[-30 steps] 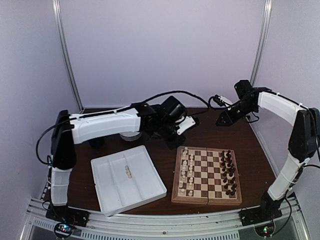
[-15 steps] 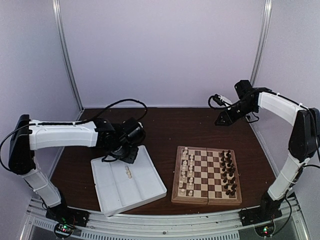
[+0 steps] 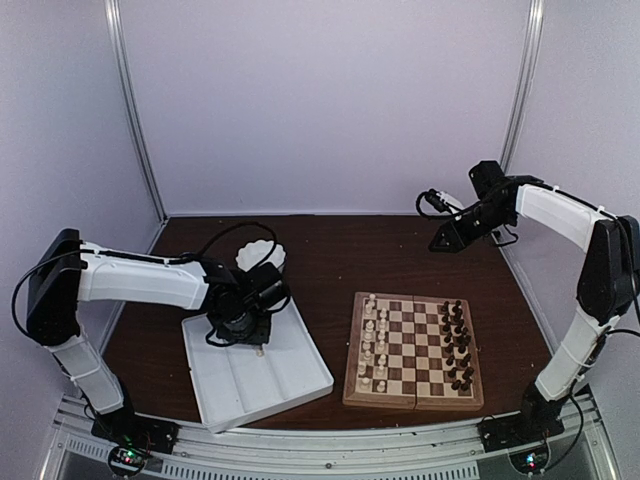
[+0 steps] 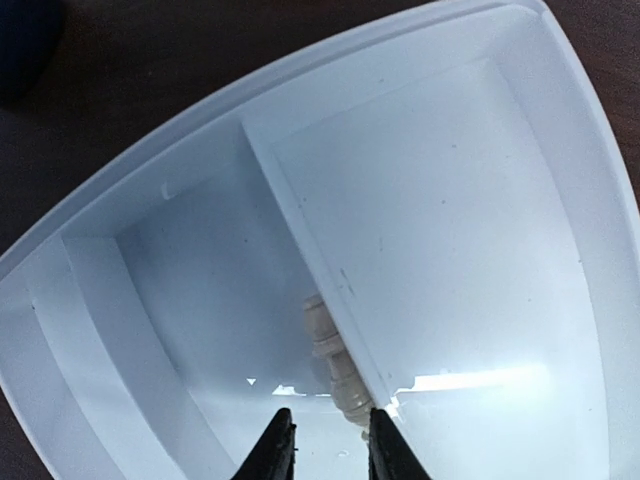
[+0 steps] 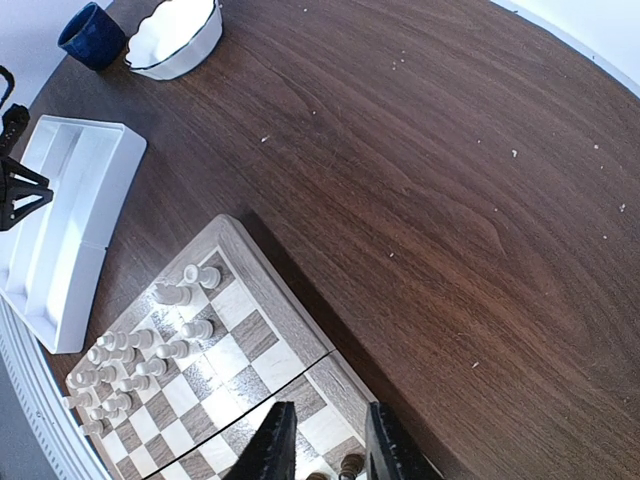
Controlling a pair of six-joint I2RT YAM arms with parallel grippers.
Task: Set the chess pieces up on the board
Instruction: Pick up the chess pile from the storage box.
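The left arm's fingers (image 4: 270, 455) stand a little apart with nothing between them, low over the white divided tray (image 3: 285, 378) at the near left of the surface (image 3: 350, 250). Just beside one fingertip, a single cream chessman lies on its side against one of the tray's inner dividers. The rest of the tray, as far as it shows, is bare white plastic with a bright glare across its floor.

An aluminium rail (image 3: 330, 455) runs along the near edge, where both arm bases are bolted. To the right of the tray sits the board (image 3: 412, 403), square to the near edge. A cream set (image 3: 372, 340) is ranked along its left side and a dark set (image 3: 458, 345) along its right, with the middle squares free.

The surface is dark brown wood with a visible grain and scattered pale specks. Farther back on the left stand a white fluted bowl (image 5: 178, 35) and a dark blue cup (image 5: 92, 35).

The right arm's fingers (image 5: 275, 445) hang high over the far right, also slightly parted and holding nothing, pointing down toward a corner of the board.

Pale lilac walls (image 3: 330, 110) close the space on three sides, with metal uprights (image 3: 130, 110) at the back corners.
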